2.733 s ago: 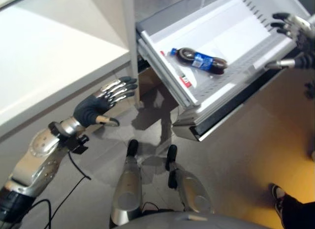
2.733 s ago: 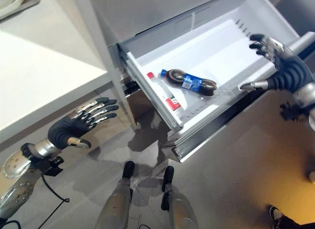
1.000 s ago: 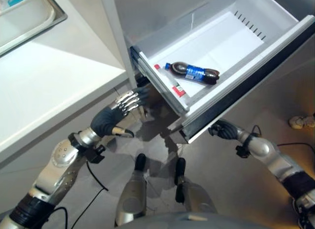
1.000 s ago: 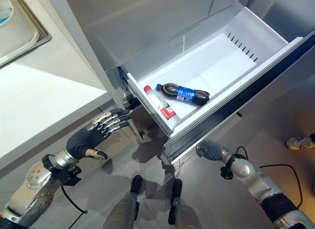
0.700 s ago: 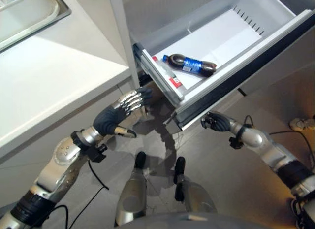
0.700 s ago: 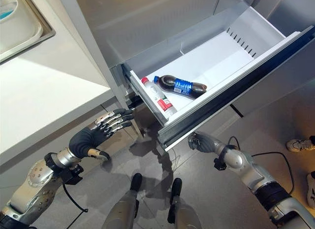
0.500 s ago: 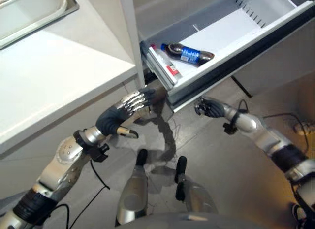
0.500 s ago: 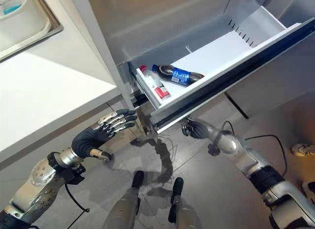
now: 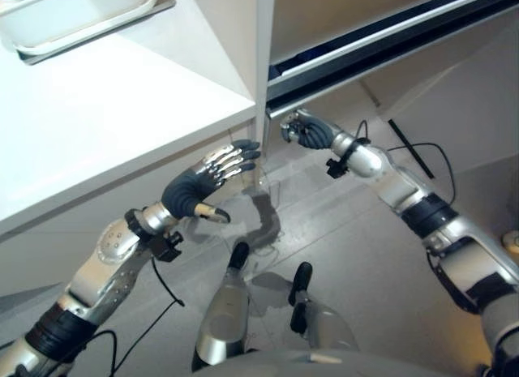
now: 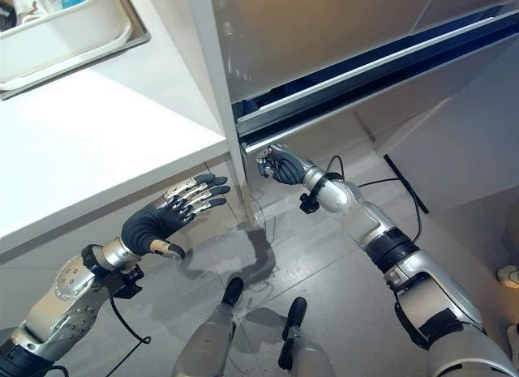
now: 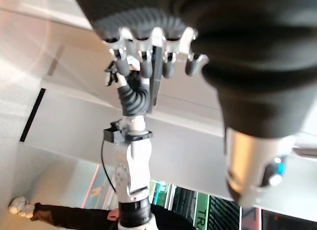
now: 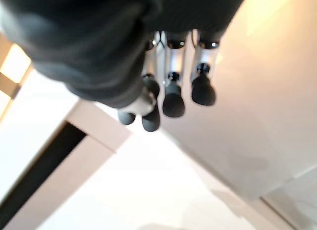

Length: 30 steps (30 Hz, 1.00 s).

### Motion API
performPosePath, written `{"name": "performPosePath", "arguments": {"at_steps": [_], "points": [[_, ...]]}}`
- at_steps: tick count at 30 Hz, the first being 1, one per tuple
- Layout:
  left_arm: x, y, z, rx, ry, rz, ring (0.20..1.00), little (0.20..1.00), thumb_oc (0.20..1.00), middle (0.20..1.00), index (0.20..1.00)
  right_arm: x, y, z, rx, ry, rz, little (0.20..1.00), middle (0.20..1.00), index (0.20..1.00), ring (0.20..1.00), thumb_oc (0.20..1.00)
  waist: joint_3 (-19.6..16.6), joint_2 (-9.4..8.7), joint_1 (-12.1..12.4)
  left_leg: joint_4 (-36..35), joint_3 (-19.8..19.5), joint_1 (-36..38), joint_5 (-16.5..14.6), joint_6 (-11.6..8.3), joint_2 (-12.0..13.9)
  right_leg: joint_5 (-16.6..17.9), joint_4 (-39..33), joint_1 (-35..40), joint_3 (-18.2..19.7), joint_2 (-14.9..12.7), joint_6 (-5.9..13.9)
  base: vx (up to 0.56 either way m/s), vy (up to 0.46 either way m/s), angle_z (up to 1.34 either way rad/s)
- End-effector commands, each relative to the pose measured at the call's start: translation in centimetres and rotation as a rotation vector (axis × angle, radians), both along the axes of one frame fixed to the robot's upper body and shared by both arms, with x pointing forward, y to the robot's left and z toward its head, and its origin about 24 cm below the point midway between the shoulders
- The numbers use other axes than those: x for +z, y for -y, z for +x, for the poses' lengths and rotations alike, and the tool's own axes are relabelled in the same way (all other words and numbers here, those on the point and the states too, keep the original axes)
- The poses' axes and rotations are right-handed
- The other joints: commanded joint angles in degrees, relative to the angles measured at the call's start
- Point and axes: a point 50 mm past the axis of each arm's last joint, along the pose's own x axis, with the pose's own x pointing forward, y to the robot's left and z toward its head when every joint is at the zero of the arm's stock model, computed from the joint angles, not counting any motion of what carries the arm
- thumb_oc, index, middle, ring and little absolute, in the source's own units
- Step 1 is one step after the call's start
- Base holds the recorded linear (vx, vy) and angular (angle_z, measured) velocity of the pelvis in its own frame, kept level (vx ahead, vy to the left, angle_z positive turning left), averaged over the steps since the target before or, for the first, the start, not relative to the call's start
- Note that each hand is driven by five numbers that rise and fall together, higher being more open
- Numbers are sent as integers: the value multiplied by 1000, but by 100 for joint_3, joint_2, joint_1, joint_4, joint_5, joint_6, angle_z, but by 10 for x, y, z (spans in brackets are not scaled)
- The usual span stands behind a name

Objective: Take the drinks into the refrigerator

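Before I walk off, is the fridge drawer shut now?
Almost: the drawer still shows a thin dark gap. The right hand is at its front's lower corner.

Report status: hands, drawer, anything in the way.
Right hand fingers curled, against the lower front edge of the fridge drawer, holding nothing. Left hand open, idle beside the counter. Drawer nearly shut. Nothing blocking.

drawer (image 10: 365,77): nearly shut, narrow gap | counter (image 10: 97,142) edge beside | floor (image 10: 324,272) open
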Motion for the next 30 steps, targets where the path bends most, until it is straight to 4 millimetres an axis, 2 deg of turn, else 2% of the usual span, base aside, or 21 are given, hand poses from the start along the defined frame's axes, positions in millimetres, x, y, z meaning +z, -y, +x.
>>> {"name": "performPosePath", "arguments": {"at_steps": [1,10,15,22,26,29,30], "points": [[9,2,-9,-26,33,-49,1000,1000,1000,1000,1000,20,-10,-8,67,70,70,200,200,200,200,200,-274,-110,-21,-16,29,-151,-81,663,-474,-312,558,-250,-25,-112,43,0,0,0],[9,2,-9,-10,42,-60,1000,1000,1000,1000,1000,9,8,-15,38,42,80,200,200,200,200,200,-274,-69,-149,11,115,-156,-98,663,-446,-313,584,-287,47,-99,35,0,7,-4],[7,0,-8,29,55,-80,1000,1000,1000,1000,1000,-17,36,-32,-31,-25,200,200,200,200,200,200,-285,-45,-346,18,161,-149,-109,667,-424,-325,616,-319,103,-86,36,2,6,-2],[3,-11,-8,110,79,-79,1000,1000,1000,1000,1000,-68,85,-68,-184,-166,296,200,200,200,200,200,-349,-35,-638,23,223,-99,-149,663,-397,-339,625,-307,162,-68,52,3,9,-7],[-2,-19,-8,167,89,-61,1000,1000,1000,1000,1000,-98,112,-94,-290,-270,371,200,200,200,200,200,-446,-14,-842,3,278,-9,-180,644,-370,-357,590,-237,211,-38,63,18,15,-7],[-12,-26,-10,218,61,-56,1000,1000,1000,1000,1000,-118,128,-118,-356,-359,449,272,272,272,272,272,-541,1,-974,-38,323,98,-197,625,-354,-361,535,-135,259,-7,75,32,14,-13],[-17,-28,-11,234,47,-44,1000,1000,1000,1000,1000,-124,134,-126,-382,-383,474,241,241,241,241,241,-574,13,-1031,-60,352,145,-201,615,-344,-357,524,-103,268,1,81,33,12,-18]]}}
